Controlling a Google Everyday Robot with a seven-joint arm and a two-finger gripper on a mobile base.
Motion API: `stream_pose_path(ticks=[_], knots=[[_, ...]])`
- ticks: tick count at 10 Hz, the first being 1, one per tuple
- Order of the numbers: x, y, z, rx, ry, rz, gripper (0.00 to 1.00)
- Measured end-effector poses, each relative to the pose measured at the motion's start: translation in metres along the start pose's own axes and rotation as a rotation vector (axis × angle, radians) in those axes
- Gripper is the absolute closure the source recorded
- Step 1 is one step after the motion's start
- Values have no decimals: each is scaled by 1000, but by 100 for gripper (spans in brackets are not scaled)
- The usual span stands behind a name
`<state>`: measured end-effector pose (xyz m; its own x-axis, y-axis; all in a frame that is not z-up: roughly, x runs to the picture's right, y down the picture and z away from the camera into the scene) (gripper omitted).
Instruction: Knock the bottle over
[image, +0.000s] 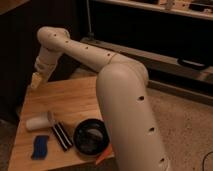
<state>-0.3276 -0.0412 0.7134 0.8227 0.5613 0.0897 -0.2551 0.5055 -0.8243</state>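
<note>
Gripper (36, 80) hangs over the wooden table's (75, 107) far-left edge; finger state indeterminable. Cup (39, 122) lies toppled near left, beside black brush (61, 135), blue sponge (40, 146) and black bowl (91, 137).

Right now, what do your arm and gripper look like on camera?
The arm is thick, rounded, cream-white plastic tubing with bulbous joints and rows of small dark holes along its shell. The gripper at its tip is small, tan-beige, above the light wooden table's far-left corner.

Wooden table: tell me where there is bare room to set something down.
The wooden table is bare across its back and middle, between the end effector at the back left corner and the arm. The front is crowded: toppled cup, blue sponge, black brush, black bowl.
</note>
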Motion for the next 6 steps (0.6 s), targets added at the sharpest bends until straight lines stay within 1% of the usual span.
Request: stream_pose_path(ticks=[6], knots=[[1,-1,1,-1,1,2,20]])
